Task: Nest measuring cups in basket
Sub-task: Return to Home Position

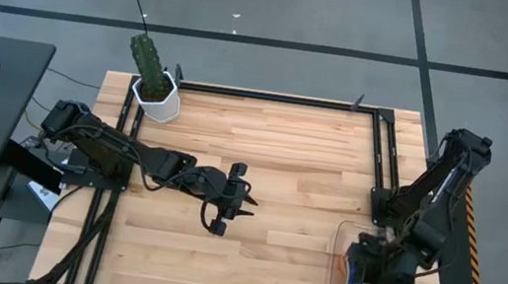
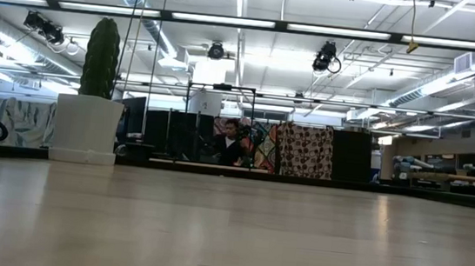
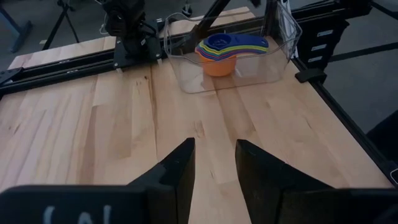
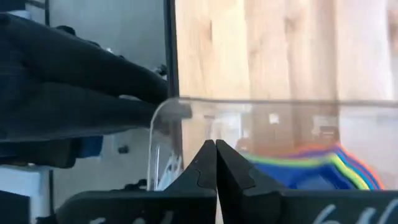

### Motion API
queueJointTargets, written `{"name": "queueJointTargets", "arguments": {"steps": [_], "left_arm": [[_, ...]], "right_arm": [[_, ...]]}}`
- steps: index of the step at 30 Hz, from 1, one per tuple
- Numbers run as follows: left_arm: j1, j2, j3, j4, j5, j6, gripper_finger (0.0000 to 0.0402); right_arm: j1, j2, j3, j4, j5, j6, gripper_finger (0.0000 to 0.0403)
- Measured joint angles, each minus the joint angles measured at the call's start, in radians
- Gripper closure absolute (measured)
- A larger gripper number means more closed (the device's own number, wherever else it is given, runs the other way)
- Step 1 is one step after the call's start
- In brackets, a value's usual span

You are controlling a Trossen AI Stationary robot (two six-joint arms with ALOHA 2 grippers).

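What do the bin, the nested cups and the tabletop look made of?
Bin: clear glossy plastic, probably; the wood shows through its walls. Measuring cups: opaque coloured plastic, likely, with smooth thin rims. Tabletop: light wood planks with visible grain and seams, matte.

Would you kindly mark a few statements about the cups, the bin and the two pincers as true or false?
1. The cups sit nested inside the clear bin. True.
2. The left pincer holds a cup. False: it is open and empty above bare table.
3. The right pincer is shut. True.
4. The cactus pot stands in the bin. False: it stands at the opposite corner of the table.
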Motion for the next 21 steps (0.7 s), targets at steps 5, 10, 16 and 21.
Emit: {"name": "queueJointTargets", "arguments": {"steps": [5, 10, 16, 21], "left_arm": [[0.0, 0.0, 0.0, -0.004, 0.0, 0.0, 0.028], [-0.001, 0.0, 0.0, -0.016, 0.0, 0.0, 0.028], [-0.002, 0.0, 0.0, -0.016, 0.001, 0.0, 0.028], [-0.002, 0.0, 0.0, -0.016, 0.0, 0.0, 0.028]], "right_arm": [[-0.005, 0.116, -0.006, 0.112, -0.081, -0.119, 0.0403], [0.005, 0.245, -0.006, 0.283, -0.149, -0.207, 0.0403], [0.004, 0.362, -0.006, 0.407, -0.145, -0.209, 0.0403], [0.005, 0.406, -0.006, 0.479, -0.173, -0.207, 0.0403]]}}
